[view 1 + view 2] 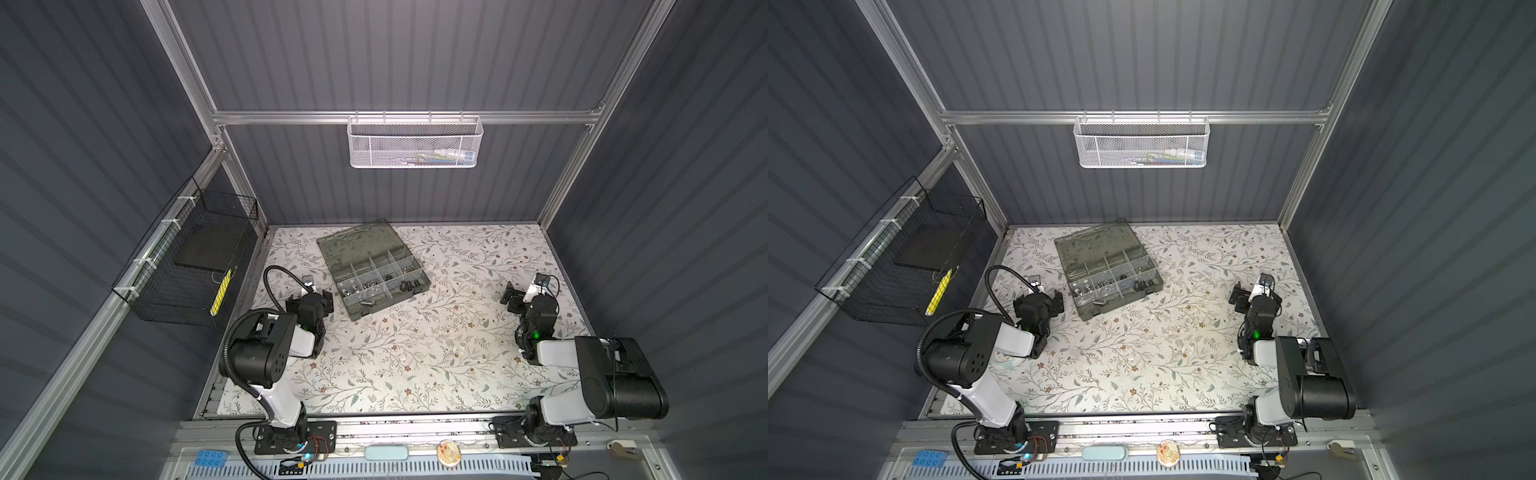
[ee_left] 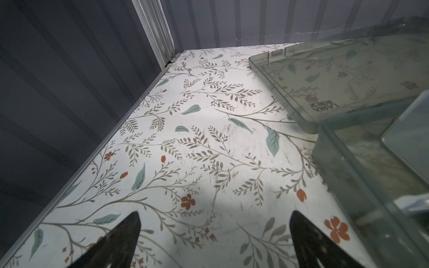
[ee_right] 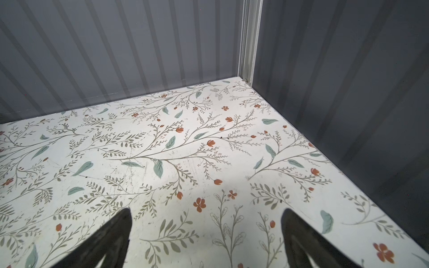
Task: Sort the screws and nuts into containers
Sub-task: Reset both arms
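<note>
Here, the case (image 1: 376, 286) lies flat on the table (image 1: 415, 353), turned a little, in the far half and more to the left arm's side. Its smoky lid (image 1: 357, 243) is folded back and lies on the table behind it. In both top views pale dividers cut the case into containers (image 1: 1100, 270) in 2 rows. The far row looks almost bare, and the small parts are all in the near row. The nuts (image 1: 353, 289) show as a little heap of silver pieces in the containers at the left end, but they are too small to tell each shape. The screws (image 1: 409, 285), some black ones, lie in the container at the right end, and 1 silver piece (image 1: 1099, 302) lies near the front wall. No loose part is clear on the table itself. The left gripper (image 1: 308, 298) is low, just beside the left corner of the case, not touching it. In the left wrist view its 2 fingers (image 2: 120, 243) stand wide apart with only the table between them, and the lid (image 2: 336, 76) is close by. The right gripper (image 1: 511, 299) is well apart from the case, near the right wall. Its fingers (image 3: 111, 239) are spread wide too and hold nothing.
</note>
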{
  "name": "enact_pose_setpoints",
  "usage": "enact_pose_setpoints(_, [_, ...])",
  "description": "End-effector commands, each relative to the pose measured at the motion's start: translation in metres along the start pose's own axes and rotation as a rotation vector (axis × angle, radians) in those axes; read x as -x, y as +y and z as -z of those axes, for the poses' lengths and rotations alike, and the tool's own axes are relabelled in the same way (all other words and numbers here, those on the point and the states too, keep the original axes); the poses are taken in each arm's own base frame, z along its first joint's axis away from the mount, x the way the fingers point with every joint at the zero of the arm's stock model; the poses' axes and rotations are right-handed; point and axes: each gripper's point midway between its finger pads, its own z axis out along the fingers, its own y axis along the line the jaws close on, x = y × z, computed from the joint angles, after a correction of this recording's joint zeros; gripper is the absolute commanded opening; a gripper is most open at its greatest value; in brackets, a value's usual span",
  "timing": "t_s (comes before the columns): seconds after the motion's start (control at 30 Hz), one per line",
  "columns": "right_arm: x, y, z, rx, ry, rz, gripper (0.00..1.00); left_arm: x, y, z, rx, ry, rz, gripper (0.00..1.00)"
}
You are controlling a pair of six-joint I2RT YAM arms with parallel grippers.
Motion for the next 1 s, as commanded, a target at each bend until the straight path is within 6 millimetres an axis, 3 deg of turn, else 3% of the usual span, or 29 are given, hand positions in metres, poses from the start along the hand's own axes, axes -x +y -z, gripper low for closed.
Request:
enact_pose_setpoints(0.0, [0.0091,0.0050,-0.0020,0.016,-0.024,0.003,0.99,0.0103,0.0002,-0.0023,-0.002,-0.029,0.008,1.00])
enact_pose_setpoints(0.97, [0.0092,0.0054,-0.0022,0.017,-0.023,0.004,0.99,0.0106,-0.0021,-0.0038,-0.016,-0.025,0.005,1.00])
